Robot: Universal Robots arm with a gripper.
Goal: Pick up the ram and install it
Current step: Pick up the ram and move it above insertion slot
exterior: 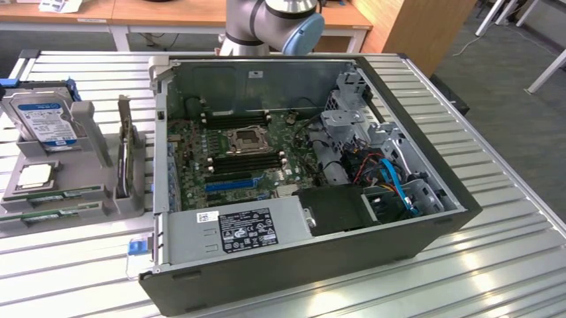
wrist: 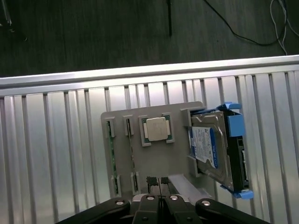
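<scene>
Two ram sticks stand on edge in the slots of a grey holder: thin green boards, one near the holder's outer edge, the other beside it. In the exterior view the same ram sticks lie along the holder's front part, at that view's left. My gripper hangs above the holder with its two fingertips pressed together and nothing between them. It sits a short way off from the nearer stick.
A CPU chip and a blue-framed hard drive also rest in the holder. An expansion card stands upright on it. The open PC case holds the motherboard with black memory slots around the CPU socket.
</scene>
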